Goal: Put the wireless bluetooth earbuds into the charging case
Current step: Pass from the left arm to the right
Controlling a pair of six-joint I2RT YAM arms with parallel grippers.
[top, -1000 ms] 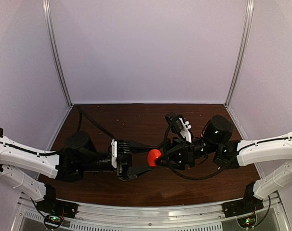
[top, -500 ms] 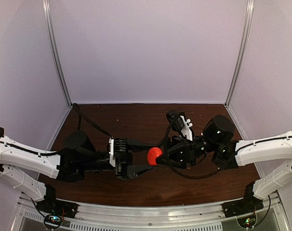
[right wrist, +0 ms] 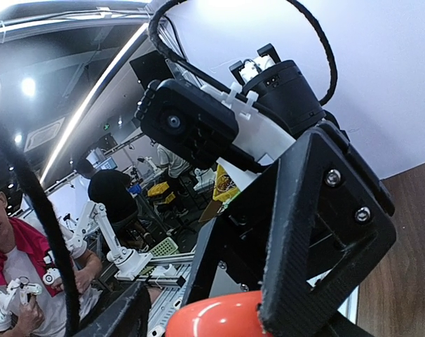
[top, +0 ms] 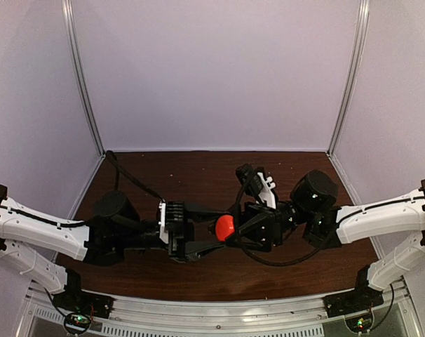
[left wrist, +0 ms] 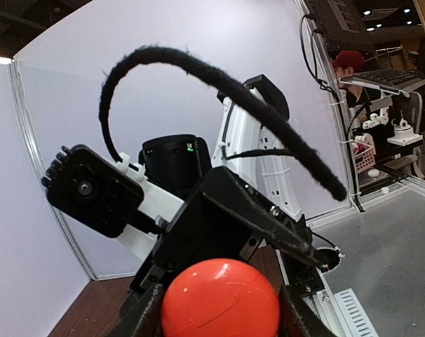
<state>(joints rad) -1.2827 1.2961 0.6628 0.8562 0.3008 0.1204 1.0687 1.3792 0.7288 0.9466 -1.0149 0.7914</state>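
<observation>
A round red-orange charging case [top: 224,227] hangs in the air over the middle of the table, where the two arms meet. My left gripper [top: 218,228] is shut on it, one finger on each side of the ball-like shell [left wrist: 219,298]. My right gripper [top: 235,228] faces it from the right, its jaws standing around the case [right wrist: 219,319] with a gap showing beside the left finger [right wrist: 121,316], so it looks open. The case looks closed. The earbuds are out of view.
A dark brown tabletop [top: 198,175] lies below, boxed in by white walls at the back and sides. Black cables [top: 132,175] loop from both wrists. A metal rail [top: 212,309] with the arm bases runs along the near edge.
The right gripper's jaws have spread wider around the case and the right arm has edged a little to the left. The left gripper and the case have stayed almost still.
</observation>
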